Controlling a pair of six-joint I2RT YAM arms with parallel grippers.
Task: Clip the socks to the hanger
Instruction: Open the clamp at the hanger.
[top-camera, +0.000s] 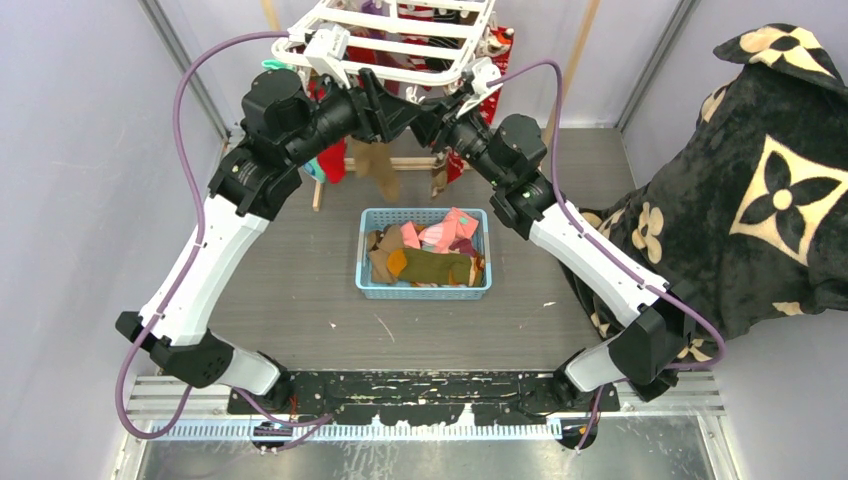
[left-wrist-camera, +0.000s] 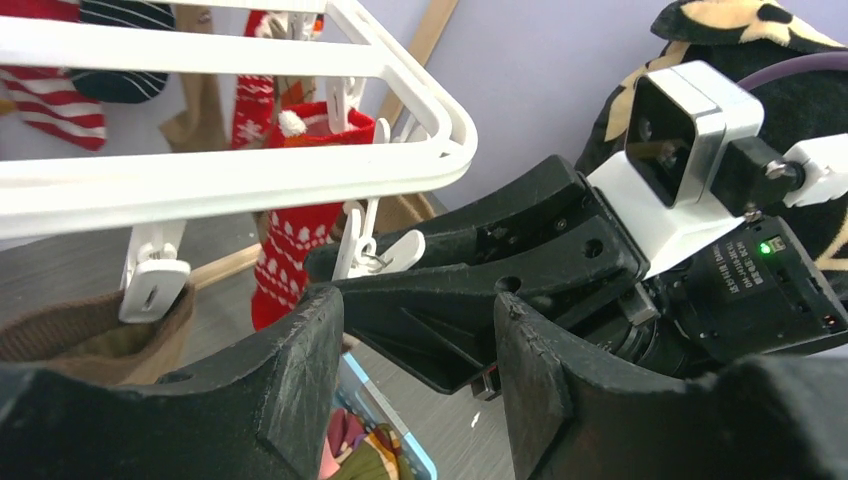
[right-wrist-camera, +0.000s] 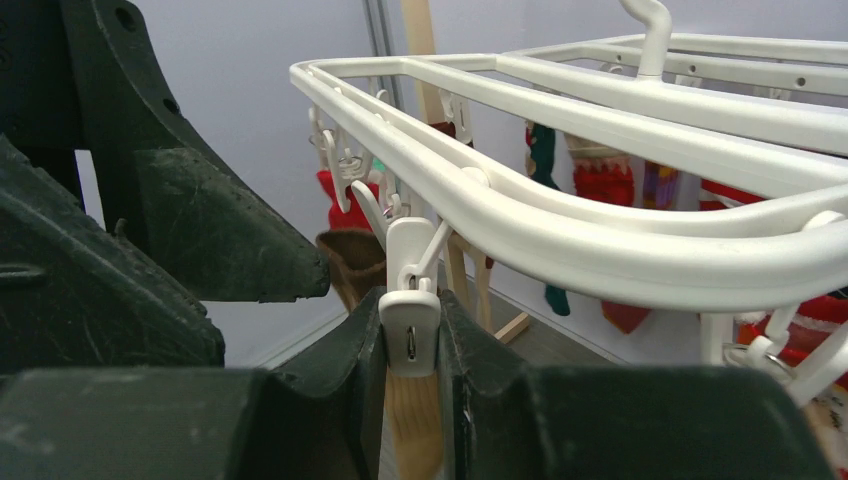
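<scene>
Grey tabletop (top-camera: 300, 300), pale lilac walls (top-camera: 80, 150) around it, large black floral blanket (top-camera: 760, 200) heaped at the right. Both arms are raised to the near rail of the white plastic rectangular hanger (right-wrist-camera: 600, 240), which sits above the far part of the table with parts of a pale wooden frame (right-wrist-camera: 418, 35) showing around it. Right gripper (right-wrist-camera: 410, 312): fingers drawn in narrow against both sides of one small white clip (right-wrist-camera: 410, 340), touching it. The clip dangles upright from the near rail, long axis vertical. A pale tan strip shows beneath it; sock or wood, cannot tell. Left gripper (left-wrist-camera: 418, 310): fingers apart, nothing between them, tips aimed across at the right gripper from just to its left. Key relation: the pinched clip lies straight ahead of the left gripper, near but apart, and that gripper carries no sock to feed into it. Left of this, another clip on the same rail bites a plain brown sock (left-wrist-camera: 70, 335), which hangs straight down. Red patterned socks (left-wrist-camera: 290, 240) and striped ones hang from clips farther back. Container: blue plastic rectangular basket (top-camera: 425, 291), long axis left to right, on the table below the hanger's near rail and closer to the arm bases, about midway between the two arms. It holds a heap of loose socks (top-camera: 430, 262) in brown, olive, orange and pink, none upright, all overlapping. Judgement: the next sock has to come up from the basket, and the left arm, being free, is the one placed to fetch it while the right keeps the clip.
</scene>
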